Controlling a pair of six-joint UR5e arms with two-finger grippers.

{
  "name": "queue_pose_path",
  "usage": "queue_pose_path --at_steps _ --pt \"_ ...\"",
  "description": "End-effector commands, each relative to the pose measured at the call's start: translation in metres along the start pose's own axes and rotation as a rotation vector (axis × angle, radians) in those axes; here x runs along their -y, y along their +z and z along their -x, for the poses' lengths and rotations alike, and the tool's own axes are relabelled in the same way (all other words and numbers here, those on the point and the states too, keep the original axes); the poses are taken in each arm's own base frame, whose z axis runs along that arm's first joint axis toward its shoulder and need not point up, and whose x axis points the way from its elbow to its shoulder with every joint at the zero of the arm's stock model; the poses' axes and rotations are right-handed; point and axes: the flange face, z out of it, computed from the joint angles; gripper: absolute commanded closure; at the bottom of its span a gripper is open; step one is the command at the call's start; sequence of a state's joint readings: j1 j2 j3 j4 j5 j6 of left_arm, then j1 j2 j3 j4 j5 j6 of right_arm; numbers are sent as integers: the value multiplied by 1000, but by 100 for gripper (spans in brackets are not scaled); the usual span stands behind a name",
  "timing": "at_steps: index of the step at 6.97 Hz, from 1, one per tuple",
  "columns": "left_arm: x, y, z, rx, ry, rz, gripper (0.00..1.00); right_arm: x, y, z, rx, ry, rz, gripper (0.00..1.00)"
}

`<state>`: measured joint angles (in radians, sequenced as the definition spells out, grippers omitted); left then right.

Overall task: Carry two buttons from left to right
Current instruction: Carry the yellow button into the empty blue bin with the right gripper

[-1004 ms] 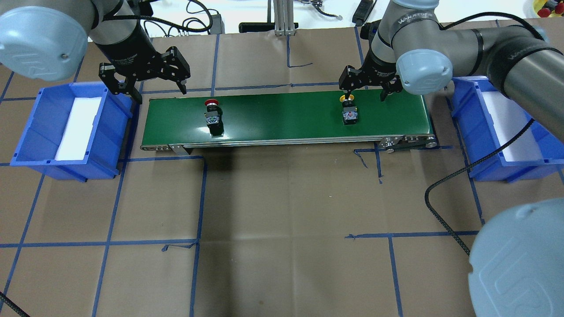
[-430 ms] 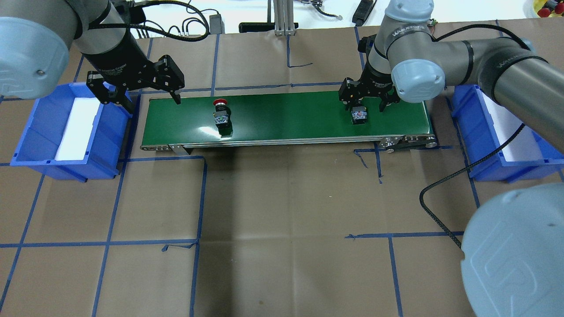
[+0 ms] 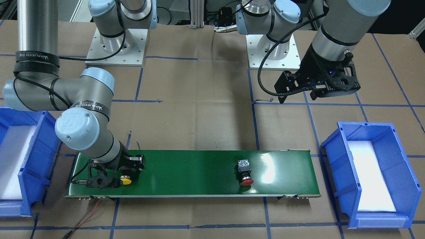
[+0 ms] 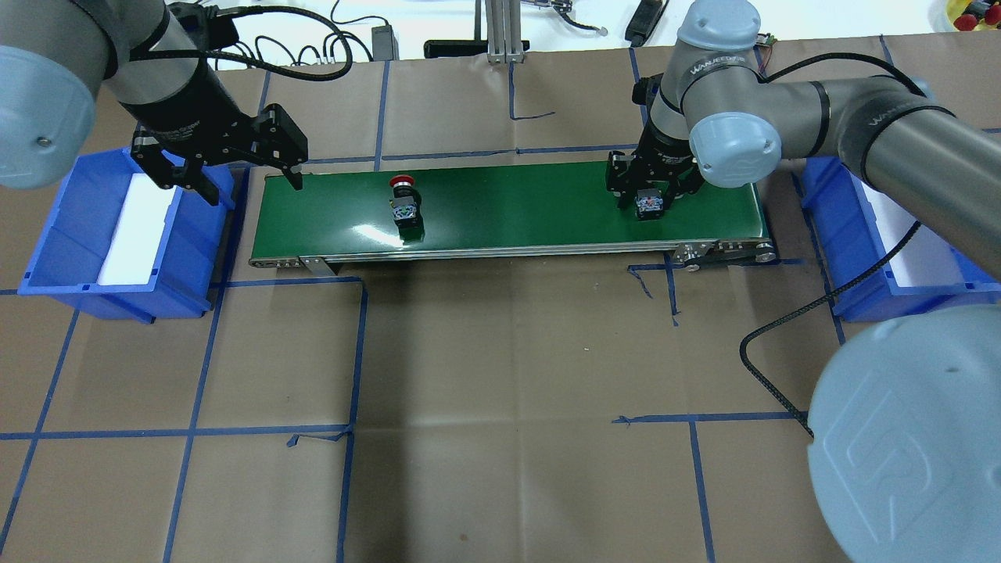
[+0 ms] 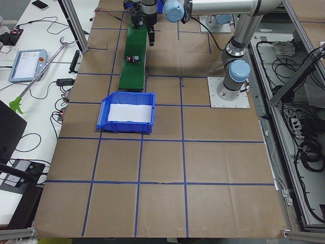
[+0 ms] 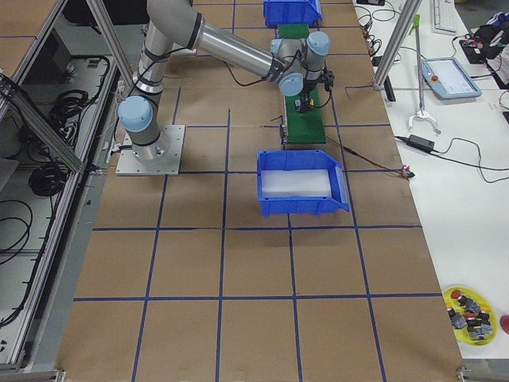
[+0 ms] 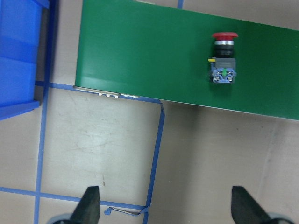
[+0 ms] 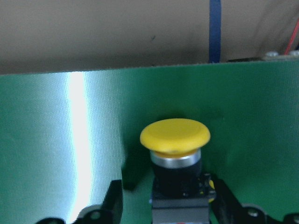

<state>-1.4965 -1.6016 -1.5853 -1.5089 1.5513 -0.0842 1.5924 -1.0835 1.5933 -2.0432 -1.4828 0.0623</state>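
Right gripper (image 4: 649, 200) straddles the yellow mushroom-capped push-button (image 8: 175, 135) on the green belt surface (image 4: 508, 211), jaws not yet clamping; left gripper (image 4: 255, 192) hangs wide open, empty.

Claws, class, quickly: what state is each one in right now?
Left claw: open, empty.
Right claw: open, straddling the yellow button, not yet clamped.

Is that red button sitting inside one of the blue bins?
No, the red button lies on its side on the green belt, out in the open.
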Motion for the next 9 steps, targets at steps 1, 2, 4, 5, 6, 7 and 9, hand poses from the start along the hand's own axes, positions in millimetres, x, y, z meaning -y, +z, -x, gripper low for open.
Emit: queue_pose_path --at_steps 1,2,4,5,6,7,9 --pt "2 0 6 0 -4 -1 0 3 -15 -10 -46 5 -28 95" --pt "4 -4 6 1 -4 -10 0 -3 -57 -18 -78 13 -95 94" --pt "3 -1 1 0 -4 1 0 -19 -139 -87 -72 95 -190 94" --pt "0 2 -1 -1 -12 8 0 -35 -173 -134 -91 25 -183 94" --pt "-1 2 -3 -1 -10 8 0 -50 -199 -196 -107 9 -192 95" --pt "0 2 -3 -1 -10 6 0 -54 -204 -237 -120 -20 -186 95" --pt "1 1 -3 -5 -9 3 0 -63 -183 -313 -115 -47 -134 95"
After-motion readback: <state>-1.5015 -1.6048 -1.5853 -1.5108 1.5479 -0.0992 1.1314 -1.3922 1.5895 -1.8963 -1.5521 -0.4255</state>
